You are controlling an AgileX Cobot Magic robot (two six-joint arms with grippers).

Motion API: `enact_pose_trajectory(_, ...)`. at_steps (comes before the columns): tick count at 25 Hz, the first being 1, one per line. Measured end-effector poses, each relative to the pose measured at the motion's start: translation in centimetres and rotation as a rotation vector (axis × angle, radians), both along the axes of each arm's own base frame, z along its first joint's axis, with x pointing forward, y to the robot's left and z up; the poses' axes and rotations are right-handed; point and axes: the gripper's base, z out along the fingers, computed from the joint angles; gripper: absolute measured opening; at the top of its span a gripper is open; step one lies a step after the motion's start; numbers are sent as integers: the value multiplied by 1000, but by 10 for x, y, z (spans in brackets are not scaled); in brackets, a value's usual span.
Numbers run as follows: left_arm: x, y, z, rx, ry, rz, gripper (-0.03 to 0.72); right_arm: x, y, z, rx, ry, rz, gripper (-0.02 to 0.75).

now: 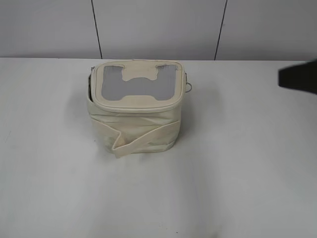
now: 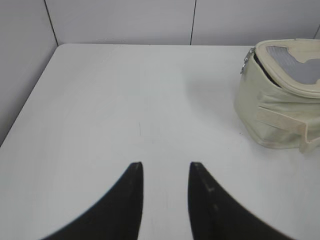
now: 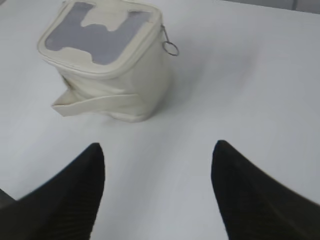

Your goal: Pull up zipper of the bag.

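Observation:
The cream bag [image 1: 133, 126] stands upright at the middle of the white table, its lid with a grey window and cream H patch on top. A silver ring pull [image 1: 188, 87] hangs at its right side and also shows in the right wrist view [image 3: 170, 48]. In the left wrist view the bag [image 2: 272, 115] shows a dark gap under the lid at its left side, with a metal slider [image 2: 246, 59] there. My left gripper [image 2: 165, 166] is open and empty, well left of the bag. My right gripper [image 3: 157, 148] is open and empty, apart from the bag [image 3: 107, 75]; it shows as a dark shape [image 1: 298, 77] at the right edge.
The white table [image 1: 247, 173] ends at a grey panelled wall [image 1: 158, 27] behind the bag. The table's left edge [image 2: 27, 100] shows in the left wrist view. A loose strap end [image 1: 121, 148] sticks out at the bag's front.

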Motion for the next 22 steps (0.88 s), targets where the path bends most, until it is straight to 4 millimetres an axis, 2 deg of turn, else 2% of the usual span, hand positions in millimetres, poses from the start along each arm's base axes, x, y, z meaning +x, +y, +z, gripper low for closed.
enact_pose_trajectory(5, 0, 0, 0, 0, 0, 0, 241, 114, 26, -5, 34, 41, 181, 525)
enact_pose_trajectory(6, 0, 0, 0, 0, 0, 0, 241, 143, 37, -8, 28, 44, 230, 525)
enact_pose_trajectory(8, 0, 0, 0, 0, 0, 0, 241, 184, 60, -14, 31, 52, 326, 525)
enact_pose_trajectory(12, 0, 0, 0, 0, 0, 0, 241, 246, 116, -31, 78, 79, 529, 525)
enact_pose_trajectory(16, 0, 0, 0, 0, 0, 0, 241, 278, 167, -49, 90, 94, 654, 519)
enact_pose_trajectory(19, 0, 0, 0, 0, 0, 0, 241, 287, 202, -65, 77, 99, 717, 507)
enact_pose_trajectory(22, 0, 0, 0, 0, 0, 0, 241, 290, 226, -80, 74, 110, 746, 503)
